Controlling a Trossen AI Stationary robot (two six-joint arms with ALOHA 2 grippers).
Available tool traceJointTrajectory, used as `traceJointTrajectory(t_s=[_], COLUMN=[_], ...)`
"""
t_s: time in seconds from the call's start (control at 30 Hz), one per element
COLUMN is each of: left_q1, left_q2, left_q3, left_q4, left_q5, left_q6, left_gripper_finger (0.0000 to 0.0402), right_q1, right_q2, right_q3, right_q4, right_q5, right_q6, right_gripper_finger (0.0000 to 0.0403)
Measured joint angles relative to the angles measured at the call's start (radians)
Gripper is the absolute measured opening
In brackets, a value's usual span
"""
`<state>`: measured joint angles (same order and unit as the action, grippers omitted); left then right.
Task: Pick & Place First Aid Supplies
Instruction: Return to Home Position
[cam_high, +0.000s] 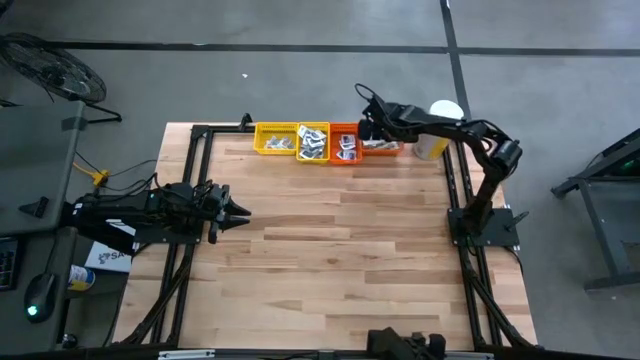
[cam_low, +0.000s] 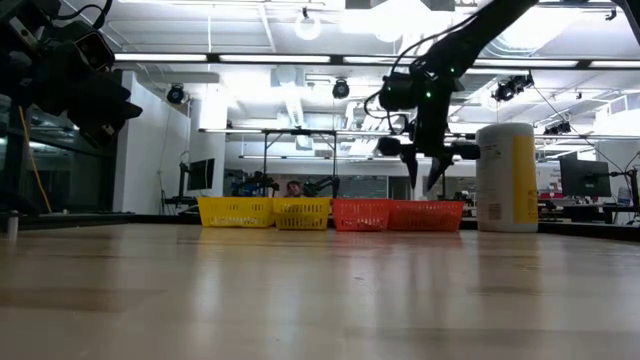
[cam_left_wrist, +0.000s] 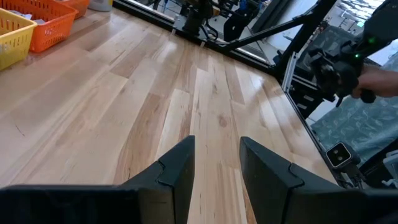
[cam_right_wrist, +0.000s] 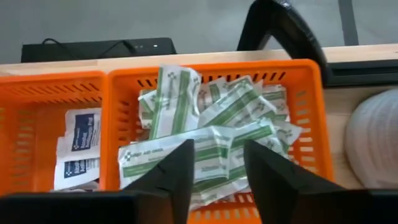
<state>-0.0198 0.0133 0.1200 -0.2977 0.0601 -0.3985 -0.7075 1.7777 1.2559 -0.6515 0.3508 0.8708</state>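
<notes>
Along the table's (cam_high: 330, 270) 12 o'clock edge, seen from above, we count four trays in one close row, all four loaded: a left yellow tray (cam_high: 275, 127), a right yellow tray (cam_high: 313, 126), a left orange tray (cam_right_wrist: 50, 79) and a right orange tray (cam_right_wrist: 211, 67). One white-and-yellow canister (cam_high: 440, 125) stands just beside the row at its 3 o'clock end. Our right gripper (cam_right_wrist: 217, 152) hangs over the right orange tray, fingers spread and pinching nothing. Below it lies a heap of white-and-green strips (cam_right_wrist: 205, 121), too tangled for us to count exactly. We make out at least two white squares (cam_right_wrist: 81, 140) with dark blue centres in the left orange tray. At the table's 9 o'clock side our left gripper (cam_left_wrist: 216, 146) hovers above bare wood, fingers parted and empty.
</notes>
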Motion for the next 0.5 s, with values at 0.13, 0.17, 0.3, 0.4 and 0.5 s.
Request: traceJointTrajectory(t_s=[0.13,0.17,0.3,0.4,0.5], left_q1=[0.0,0.0,0.0,0.0,0.0], left_q2=[0.0,0.0,0.0,0.0,0.0], left_q3=[0.0,0.0,0.0,0.0,0.0], left_q4=[0.0,0.0,0.0,0.0,0.0], left_q5=[0.0,0.0,0.0,0.0,0.0], left_q6=[0.0,0.0,0.0,0.0,0.0], left_gripper_finger=[0.0127,0.0127,0.0127,0.0127,0.0127], right_q1=[-0.002,-0.001,-0.001,0.004,0.018], right_q2=[0.0,0.0,0.0,0.0,-0.001], right_q3=[0.026,0.031,0.064,0.1,0.153], right_q4=[-0.035,-0.034,-0.039,-0.042,-0.048], right_q5=[-0.037,-0.051,-0.113,-0.157,-0.197], right_q6=[-0.014,-0.018,-0.022,-0.043,-0.084], right_gripper_finger=[0.0164,0.017,0.0182,0.018,0.0171])
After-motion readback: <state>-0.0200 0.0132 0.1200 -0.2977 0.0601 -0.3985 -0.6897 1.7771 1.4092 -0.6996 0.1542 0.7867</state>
